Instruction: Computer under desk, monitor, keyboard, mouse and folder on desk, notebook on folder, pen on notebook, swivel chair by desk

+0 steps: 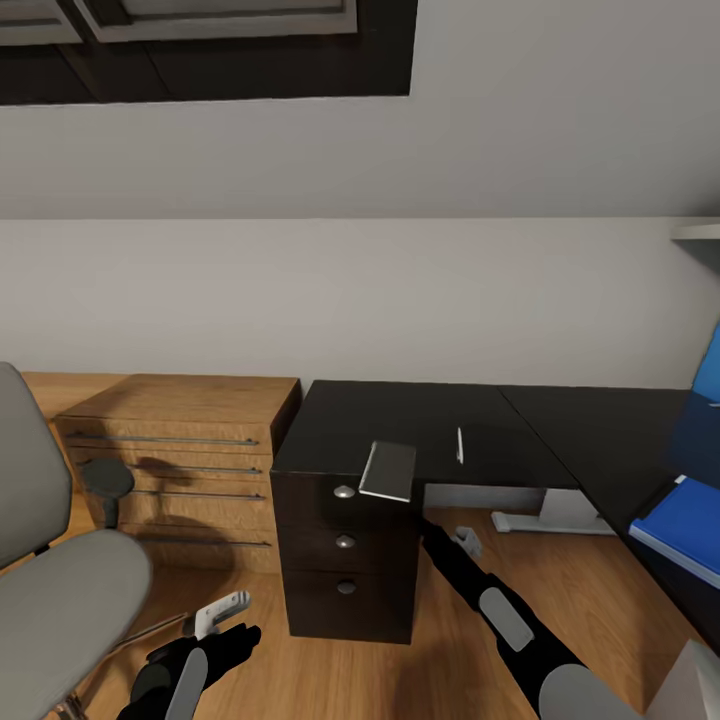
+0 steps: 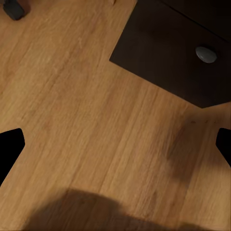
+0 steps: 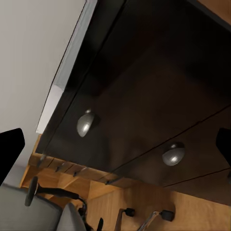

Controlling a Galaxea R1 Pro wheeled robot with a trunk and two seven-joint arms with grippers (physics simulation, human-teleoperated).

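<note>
The dark grey notebook (image 1: 387,470) lies tilted on the front edge of the black desk (image 1: 420,420), overhanging the top drawer. My right gripper (image 3: 115,144) is just below it in front of the drawer unit (image 1: 345,560), open, its fingertips wide apart with nothing between them. The white pen (image 1: 460,445) lies on the desk to the right of the notebook. The blue folder (image 1: 688,525) rests on the desk's right wing. At the left stands the grey swivel chair (image 1: 60,590). My left gripper (image 2: 115,144) hangs open and low over the wood floor (image 2: 86,120).
A light wooden dresser (image 1: 180,470) stands against the wall between the chair and the desk. The drawer unit shows round silver knobs (image 3: 85,124). A white desk leg (image 1: 545,512) stands on the floor under the desk's corner.
</note>
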